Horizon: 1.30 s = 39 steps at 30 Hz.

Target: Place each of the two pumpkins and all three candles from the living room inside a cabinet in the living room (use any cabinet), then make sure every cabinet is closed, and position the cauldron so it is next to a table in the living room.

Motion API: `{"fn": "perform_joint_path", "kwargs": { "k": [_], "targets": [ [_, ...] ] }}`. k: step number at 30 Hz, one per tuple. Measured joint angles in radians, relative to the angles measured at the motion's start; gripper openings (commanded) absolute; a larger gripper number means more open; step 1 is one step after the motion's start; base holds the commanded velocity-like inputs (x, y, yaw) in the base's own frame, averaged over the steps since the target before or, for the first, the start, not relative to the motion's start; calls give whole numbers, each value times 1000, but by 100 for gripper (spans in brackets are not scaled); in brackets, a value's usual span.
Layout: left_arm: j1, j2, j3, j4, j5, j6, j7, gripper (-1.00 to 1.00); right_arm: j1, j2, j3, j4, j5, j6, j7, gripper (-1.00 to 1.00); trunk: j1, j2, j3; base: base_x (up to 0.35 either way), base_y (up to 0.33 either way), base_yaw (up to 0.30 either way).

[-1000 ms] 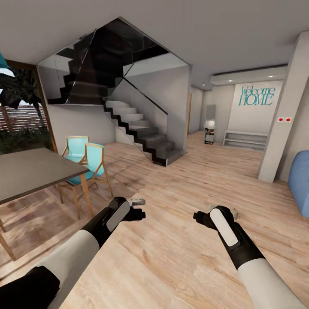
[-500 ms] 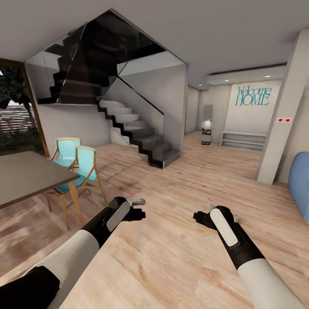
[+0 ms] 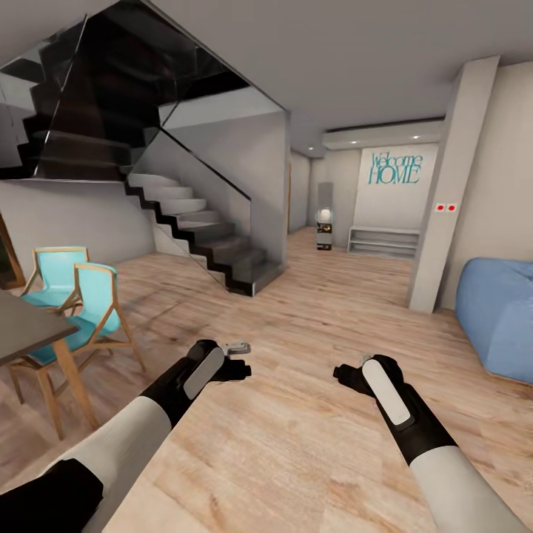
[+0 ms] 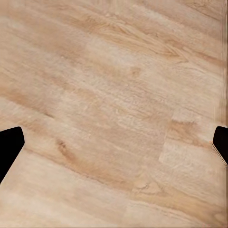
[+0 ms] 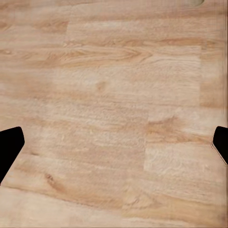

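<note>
The pumpkins, candles, cabinet and cauldron are out of view. In the head view both arms reach forward, low over the pale wooden floor (image 3: 296, 444). My left gripper (image 3: 238, 360) and right gripper (image 3: 346, 371) each hang above bare planks. In the left wrist view the left gripper (image 4: 114, 147) has its dark fingertips (image 4: 9, 145) spread to the picture's edges, open, with only floor between them. The right gripper (image 5: 114, 147) stands the same way in the right wrist view, open and holding nothing.
A grey table (image 3: 22, 333) with two turquoise chairs (image 3: 89, 307) stands at the left. A dark staircase (image 3: 215, 248) rises ahead on the left. A white pillar (image 3: 438, 200) and a blue soft seat (image 3: 500, 311) are on the right. A low shelf (image 3: 383, 240) lines the far wall.
The whole view has swung to the right: table, chairs and stairs slid left and the blue seat came further in. That is camera motion; both arms hold the same pose.
</note>
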Motion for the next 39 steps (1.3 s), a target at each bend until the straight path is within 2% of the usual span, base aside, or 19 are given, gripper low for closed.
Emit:
{"fn": "perform_joint_path", "kwargs": {
  "k": [22,39],
  "targets": [
    [0,1,0,0,0,0,0,100,0,0,0,0,1,0,0,100,0,0,9,337,0,-114],
    [0,1,0,0,0,0,-1,100,0,1,-1,-1,3,0,0,100,0,0,10,337,0,-12]
  ]
}}
